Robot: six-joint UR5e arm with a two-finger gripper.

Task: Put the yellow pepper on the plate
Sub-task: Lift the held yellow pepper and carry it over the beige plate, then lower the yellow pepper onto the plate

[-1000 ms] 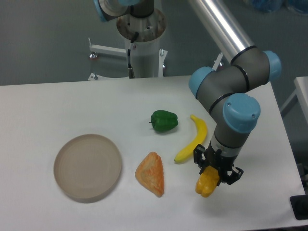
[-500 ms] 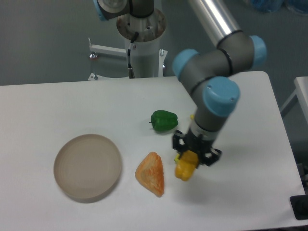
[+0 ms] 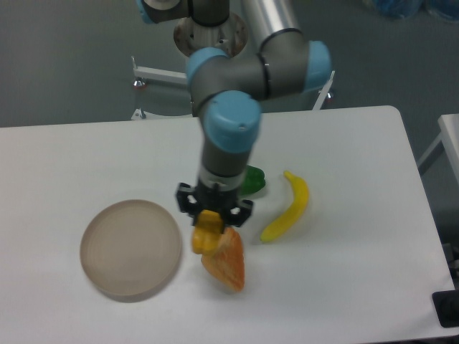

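The jaws are clenched on the yellow pepper (image 3: 205, 236), which hangs from the gripper (image 3: 211, 222) clear of the table (image 3: 373, 287), just above the upper corner of the orange wedge (image 3: 226, 262) and with the green pepper (image 3: 252, 180) partly hidden behind the arm. This looks like the carrying step: the plate (image 3: 130, 248) lies close to the left of the jaws, its near rim just beside the pepper, while the banana (image 3: 288, 208) sits off to their right. The next move calls for a short shift left until the pepper is over the plate's middle, then a descent and a release.
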